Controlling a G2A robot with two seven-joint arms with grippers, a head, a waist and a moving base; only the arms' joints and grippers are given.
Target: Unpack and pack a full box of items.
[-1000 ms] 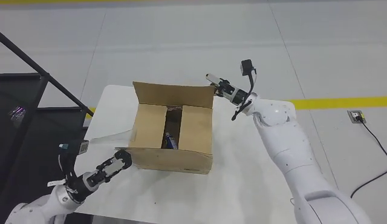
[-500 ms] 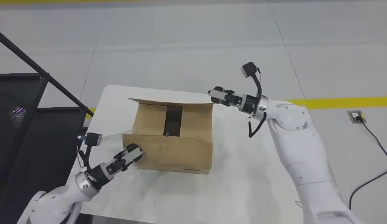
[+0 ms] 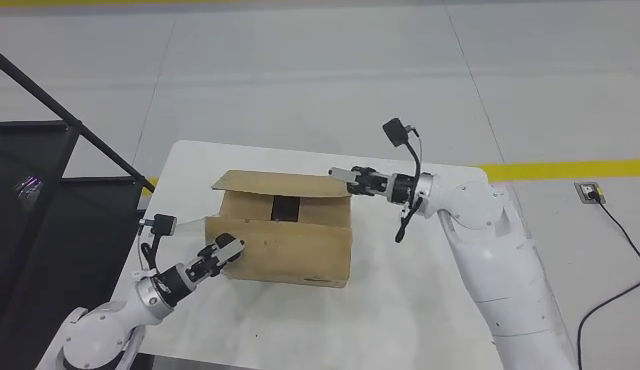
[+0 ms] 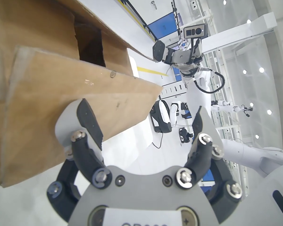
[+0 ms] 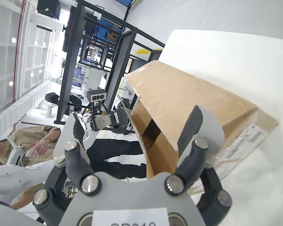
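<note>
**Box with its flaps folded almost shut**

Box of brown cardboard sits on the white table, flaps folded in, with one dark slot showing on top. I cannot make out what lies inside that slot. My left gripper gapes wide at the box's near corner and holds nothing. My right gripper gapes at its far flap edge, also empty. Past the box are a grey floor and a yellow line.

Brown cardboard box upright on table, flaps folded partly inward, dark narrow gap at top centre.
</note>
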